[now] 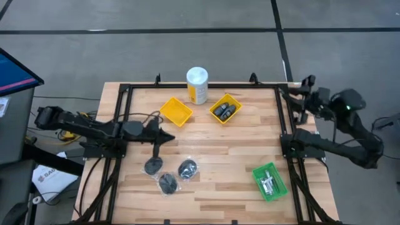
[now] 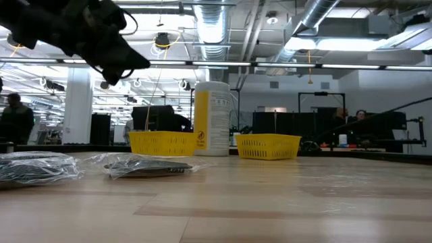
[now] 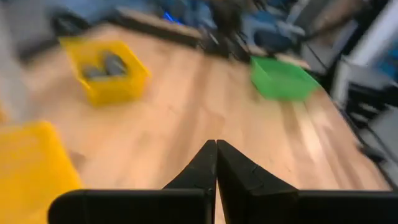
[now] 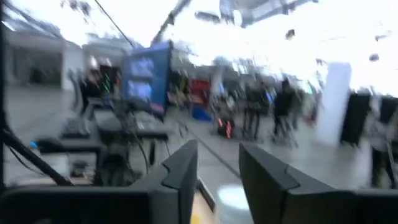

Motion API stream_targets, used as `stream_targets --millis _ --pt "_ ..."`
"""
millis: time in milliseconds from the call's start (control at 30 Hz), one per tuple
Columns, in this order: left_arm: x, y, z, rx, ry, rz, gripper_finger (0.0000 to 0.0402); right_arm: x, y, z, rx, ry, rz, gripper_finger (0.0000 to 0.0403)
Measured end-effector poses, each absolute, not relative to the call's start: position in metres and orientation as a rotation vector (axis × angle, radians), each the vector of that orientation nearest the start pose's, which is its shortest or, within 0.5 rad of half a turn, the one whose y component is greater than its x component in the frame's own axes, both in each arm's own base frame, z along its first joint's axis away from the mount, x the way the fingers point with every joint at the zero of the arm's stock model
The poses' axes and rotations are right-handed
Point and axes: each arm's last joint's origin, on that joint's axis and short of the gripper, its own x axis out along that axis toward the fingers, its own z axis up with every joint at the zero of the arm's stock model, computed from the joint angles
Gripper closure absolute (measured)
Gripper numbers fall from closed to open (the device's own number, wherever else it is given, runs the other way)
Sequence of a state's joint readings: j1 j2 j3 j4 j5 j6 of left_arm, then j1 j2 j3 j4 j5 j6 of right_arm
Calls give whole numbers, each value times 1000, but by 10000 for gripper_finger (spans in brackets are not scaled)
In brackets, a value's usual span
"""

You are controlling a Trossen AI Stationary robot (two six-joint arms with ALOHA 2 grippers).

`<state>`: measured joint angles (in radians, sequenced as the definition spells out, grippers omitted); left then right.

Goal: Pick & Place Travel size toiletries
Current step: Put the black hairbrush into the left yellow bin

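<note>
Three dark grey discs in clear wrap point(image 1: 167, 173) lie flat on the wooden table near its front left; two of them point(image 2: 145, 165) show in the low view. Two black oblong pieces point(image 1: 225, 110) lie in the right yellow tray point(image 1: 235, 102). Tiny silver pieces point(image 1: 269, 184) lie in the green tray point(image 1: 260, 171). My left gripper point(image 1: 170, 137) hangs shut and empty above the table, just beyond the discs point(image 3: 216, 147). My right gripper point(image 4: 217, 163) is open and empty, drawn back at the table's far right corner point(image 1: 299, 95), pointing out into the room.
A tall yellow canister with a white cap point(image 1: 197, 85) stands at the far edge, between the two yellow trays. The left yellow tray point(image 1: 175, 110) holds nothing. A black frame point(image 1: 125, 94) runs round the table. People stand in the room beyond.
</note>
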<state>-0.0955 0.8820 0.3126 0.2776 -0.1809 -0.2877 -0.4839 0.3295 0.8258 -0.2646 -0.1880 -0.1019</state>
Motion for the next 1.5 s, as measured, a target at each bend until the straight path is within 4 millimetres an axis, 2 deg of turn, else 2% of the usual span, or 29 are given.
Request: stream_targets --millis 200,500,667,867,967,1033,1133,1233,1367,1500 --pt "202 -33 187 -229 392 96 400 38 -12 352 -180 -248 -258 332" --pt "261 -67 169 -186 563 52 397 32 -8 343 -99 -274 -223 372" --pt "286 -78 173 -235 593 -104 348 34 -9 337 -45 -220 -218 378" --pt "289 -81 174 -183 596 -175 220 36 -8 328 -34 -129 -154 354" --pt "289 -79 171 -151 587 -90 156 39 -7 322 -46 -107 -80 347" --pt "289 -77 165 -134 601 -25 128 43 -8 312 -32 -99 -47 349" --pt "292 -75 156 -157 628 9 108 51 -11 295 27 -101 -8 357" --pt "294 -77 145 -180 659 -2 106 59 -14 279 65 -110 -1 368" --pt "296 -81 132 -178 700 -33 110 66 -17 265 102 -124 20 382" --pt "296 -87 119 -137 728 -20 110 68 -17 261 118 -132 51 393"
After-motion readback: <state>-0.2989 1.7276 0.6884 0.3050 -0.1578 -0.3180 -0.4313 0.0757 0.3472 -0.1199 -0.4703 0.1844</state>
